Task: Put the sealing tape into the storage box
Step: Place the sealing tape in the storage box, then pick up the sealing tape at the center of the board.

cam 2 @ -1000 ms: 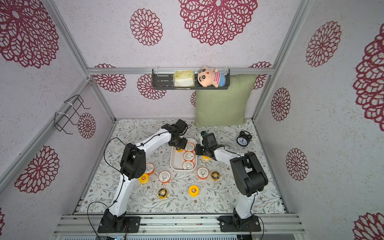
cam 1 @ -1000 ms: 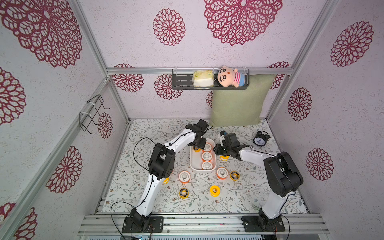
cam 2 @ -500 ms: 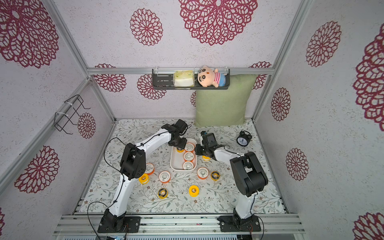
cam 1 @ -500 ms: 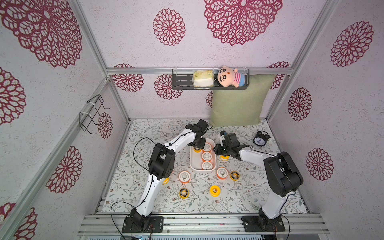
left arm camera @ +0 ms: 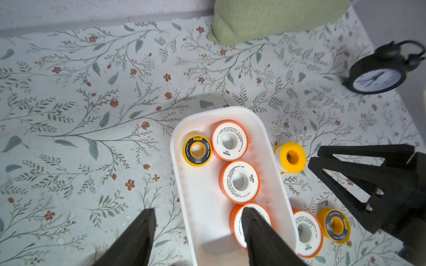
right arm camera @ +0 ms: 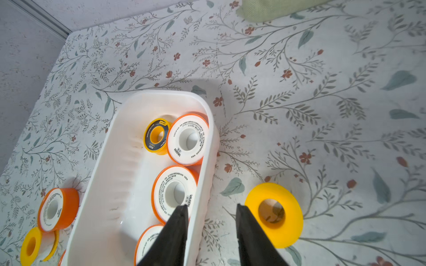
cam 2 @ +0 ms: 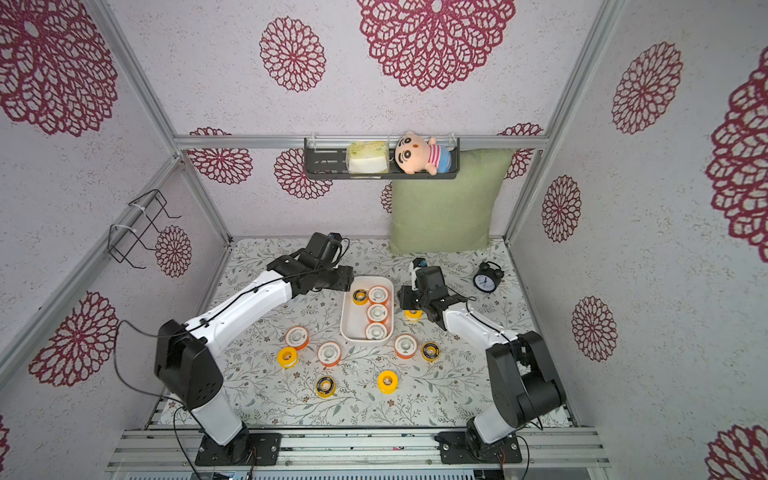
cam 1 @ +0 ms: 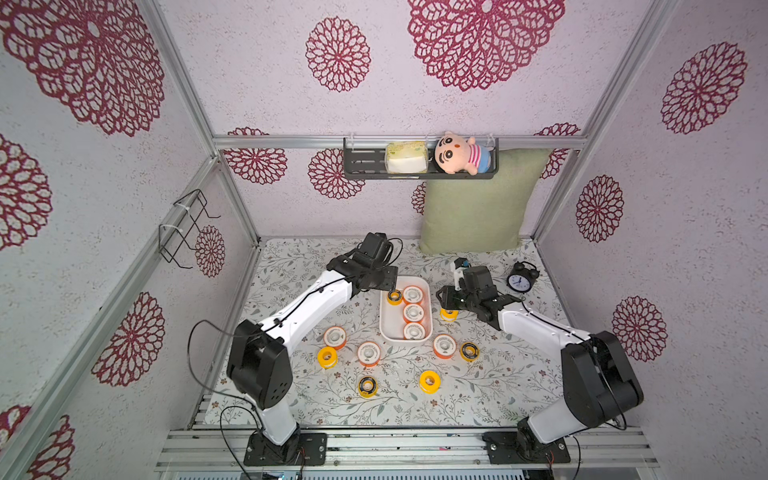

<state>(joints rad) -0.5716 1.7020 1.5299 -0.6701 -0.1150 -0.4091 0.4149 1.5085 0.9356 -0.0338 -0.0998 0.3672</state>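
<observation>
- Comparing both top views with a second earlier, we are finding no spool displaced: four rolls of sealing tape [cam 1: 413,312] are lying in the storage box [cam 1: 390,326] at mid-frame, while eight are waiting on the floral cloth [cam 1: 478,386]. The left gripper is rising and the right one [cam 1: 446,301] is changing too, its jaws parting just above the plain yellow spool [cam 1: 448,314] right of the box, so we are judging a pickup is beginning.
- Looking through the left wrist view, we are seeing the left gripper [left arm camera: 198,209] spread moderately wide and empty at the bottom edge, one finger over the cloth, its partner crossing an orange spool [left arm camera: 237,226] inside the box [left arm camera: 202,207]; contact we cannot tell.
- Turning to the right wrist view, we are seeing the right gripper [right arm camera: 211,205] slightly parted, holding nothing: one finger overlapping the box wall, its partner beside the yellow spool [right arm camera: 274,214] at lower right, not around it.
</observation>
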